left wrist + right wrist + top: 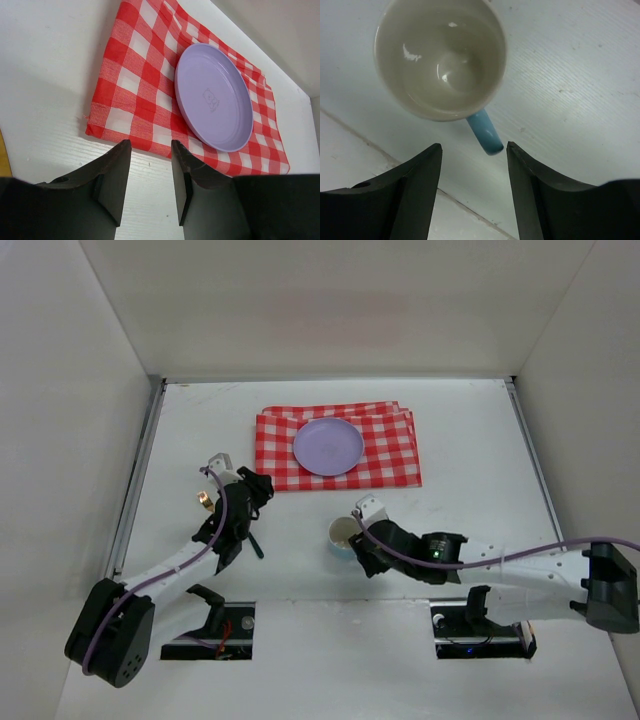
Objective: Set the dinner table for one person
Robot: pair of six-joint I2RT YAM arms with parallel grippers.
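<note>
A: First entry?
B: One checked cloth (pixel 135 85), red and white, lying flat on the dinner table (pixel 45 75).
A: On it?
B: One plate (pixel 215 97), lilac, round and shallow, with a raised mark at its centre.
A: Nearest the lens?
B: The left gripper (pixel 150 155): two dark fingers (pixel 117 175) set apart, white surface showing between them, tips close to the cloth's hem.
A: Last?
B: A tan sliver (pixel 2 160) at the left border, possibly wood.

We've got the plate (pixel 328 446) sitting on the cloth (pixel 390 455) toward the back of the counter (pixel 470 440), mug (pixel 342 534) out front, apart from the cloth.
</note>
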